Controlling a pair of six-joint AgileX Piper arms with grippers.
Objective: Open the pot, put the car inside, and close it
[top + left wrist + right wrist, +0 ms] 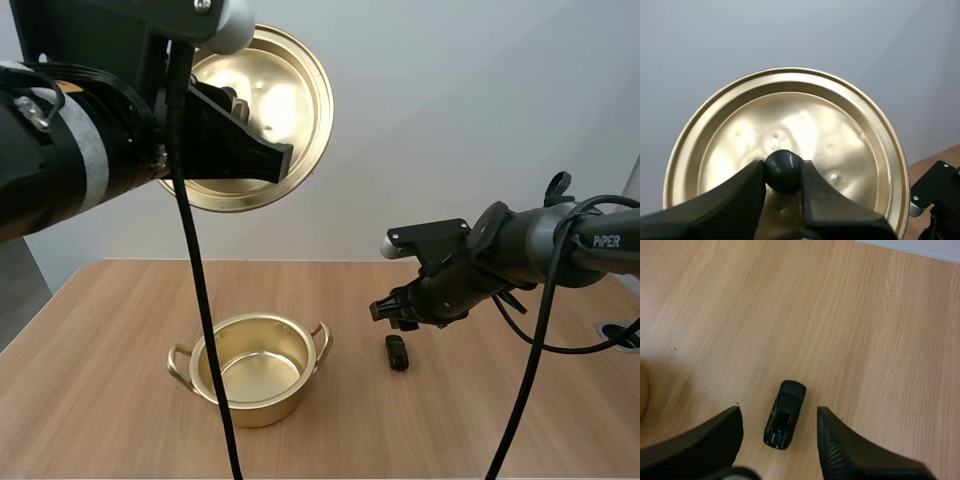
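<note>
The gold pot (258,369) stands open on the wooden table, nothing visible inside it. Its gold lid (270,110) is held high in the air, tilted on edge, by my left gripper (783,172), which is shut on the lid's black knob (782,169). A small black toy car (397,352) lies on the table to the right of the pot. My right gripper (393,311) hovers just above the car, open; in the right wrist view the car (785,414) lies between the two spread fingers (842,445).
The wooden table (110,400) has bare room around the pot and the car. A round fitting (620,330) sits in the tabletop at the far right edge. My right arm's gripper body shows beside the lid's rim in the left wrist view.
</note>
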